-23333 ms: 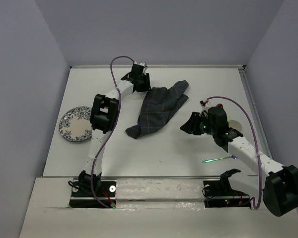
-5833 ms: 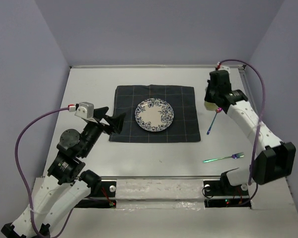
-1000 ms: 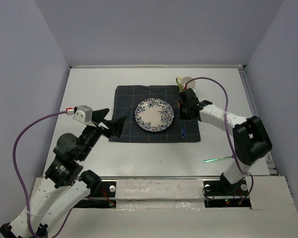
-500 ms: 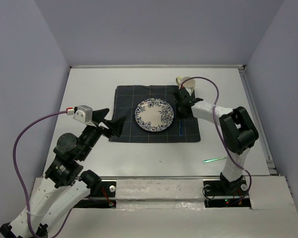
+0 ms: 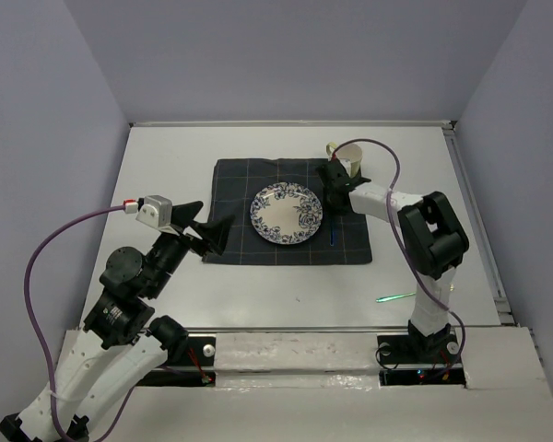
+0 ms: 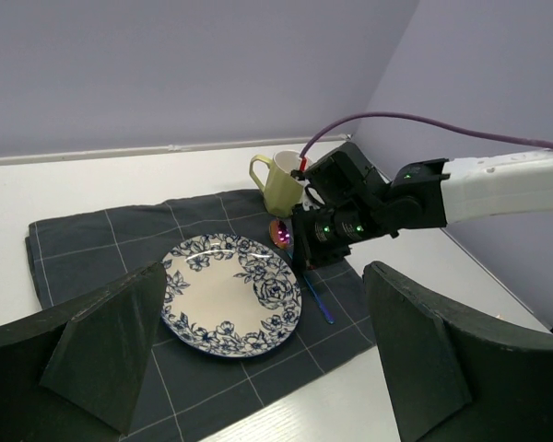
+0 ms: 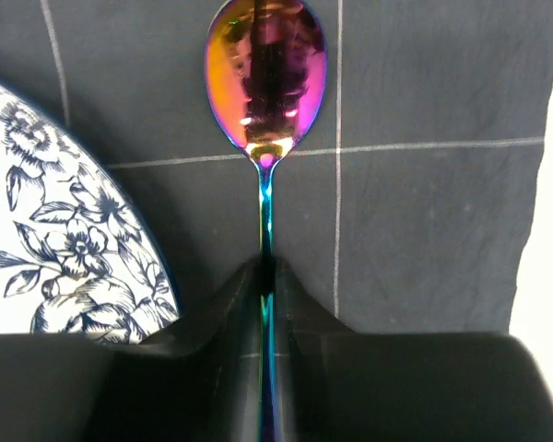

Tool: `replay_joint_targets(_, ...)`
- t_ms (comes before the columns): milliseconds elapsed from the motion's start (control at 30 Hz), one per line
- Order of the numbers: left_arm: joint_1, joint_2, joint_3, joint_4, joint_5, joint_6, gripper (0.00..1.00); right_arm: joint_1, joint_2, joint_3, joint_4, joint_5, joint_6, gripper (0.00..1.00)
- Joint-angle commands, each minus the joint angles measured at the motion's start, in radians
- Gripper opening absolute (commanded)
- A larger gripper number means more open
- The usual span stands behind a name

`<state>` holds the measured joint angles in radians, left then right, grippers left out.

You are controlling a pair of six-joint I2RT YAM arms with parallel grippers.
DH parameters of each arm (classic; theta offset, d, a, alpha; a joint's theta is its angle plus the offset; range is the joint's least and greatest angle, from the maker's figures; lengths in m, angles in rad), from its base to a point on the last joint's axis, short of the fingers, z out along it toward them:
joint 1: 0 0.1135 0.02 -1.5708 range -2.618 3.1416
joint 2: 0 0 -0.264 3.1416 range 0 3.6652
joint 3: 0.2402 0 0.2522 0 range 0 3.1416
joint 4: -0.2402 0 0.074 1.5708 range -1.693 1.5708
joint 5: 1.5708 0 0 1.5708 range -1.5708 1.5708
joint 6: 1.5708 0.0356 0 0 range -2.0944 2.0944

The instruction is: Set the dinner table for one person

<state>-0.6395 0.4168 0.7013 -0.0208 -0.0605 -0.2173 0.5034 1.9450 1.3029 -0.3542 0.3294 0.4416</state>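
Moved since a second ago: my right arm has folded tighter toward the far edge of the desk (image 5: pixel 166 166), bringing the right gripper (image 7: pixel 265 269) up beside the mug (image 5: pixel 348 158). Left arm unchanged.

- Item 1, desk: matte white slab, rigid, flat, faintly scuffed. It spans the whole workspace under everything. Not something I grasp, only set things onto.
- Item 2, placemat (image 5: pixel 235 216): dark checked cloth, soft, lying flat toward the middle of the far edge.
- Item 3, plate (image 5: pixel 287 214): round, blue floral, probably ceramic and breakable. Middle of the placemat.
- Item 4, spoon (image 7: pixel 265 74): iridescent metal, thin, stiff, likely slippery. On the placemat just right of the plate, bowl toward the far edge. The right gripper is pinched on its handle below the bowl, the sensible hold.
- Item 5, fork (image 5: pixel 398 296): same finish, on bare desk toward the near right corner.
- Left gripper (image 5: pixel 205 230): fingers spread wide, empty, hovering at the placemat's left edge.
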Motion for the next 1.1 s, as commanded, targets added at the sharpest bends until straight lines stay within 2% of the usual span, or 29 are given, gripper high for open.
replay_joint_targets(0,0.004,0.004,0.006,0.03,-0.001,0.024,0.99,-0.006,-0.007,0.041,0.015,0.003,0.011,0.4)
replay_joint_targets(100,0.004,0.008,0.006,0.032,0.008,0.022,0.99,-0.006,-0.058,0.045,-0.011,0.01,0.009,0.48)
replay_joint_targets(200,0.003,-0.012,0.003,0.033,0.013,0.021,0.99,-0.006,-0.169,0.009,-0.04,0.03,0.037,0.5)
replay_joint_targets(300,0.004,-0.042,0.003,0.035,0.008,0.019,0.99,-0.006,-0.3,-0.14,-0.055,0.048,0.107,0.5)
replay_joint_targets(400,-0.002,-0.07,0.001,0.039,0.017,0.015,0.99,-0.015,-0.537,-0.34,-0.106,0.079,0.247,0.48)
replay_joint_targets(467,-0.018,-0.093,0.001,0.038,0.005,0.015,0.99,-0.016,-0.627,-0.466,-0.201,0.086,0.377,0.47)
replay_joint_targets(600,-0.048,-0.118,0.004,0.035,-0.018,0.013,0.99,-0.016,-0.846,-0.577,-0.417,0.1,0.551,0.46)
replay_joint_targets(633,-0.054,-0.122,0.006,0.033,-0.022,0.016,0.99,-0.016,-0.889,-0.594,-0.46,0.111,0.583,0.52)
replay_joint_targets(667,-0.058,-0.131,0.006,0.033,-0.028,0.015,0.99,-0.025,-0.97,-0.623,-0.539,0.118,0.642,0.53)
replay_joint_targets(700,-0.069,-0.138,0.007,0.03,-0.035,0.015,0.99,-0.025,-1.006,-0.632,-0.583,0.122,0.678,0.7)
replay_joint_targets(833,-0.092,-0.173,0.009,0.027,-0.061,0.018,0.99,-0.034,-1.139,-0.637,-0.728,0.117,0.833,0.75)
replay_joint_targets(900,-0.106,-0.18,0.01,0.027,-0.074,0.019,0.99,-0.043,-1.164,-0.616,-0.758,0.149,0.836,0.75)
replay_joint_targets(967,-0.127,-0.188,0.01,0.024,-0.09,0.019,0.99,-0.068,-1.131,-0.587,-0.793,0.158,0.845,0.97)
replay_joint_targets(1067,-0.158,-0.207,0.009,0.024,-0.099,0.018,0.99,-0.068,-1.091,-0.58,-0.81,0.169,0.873,1.0)
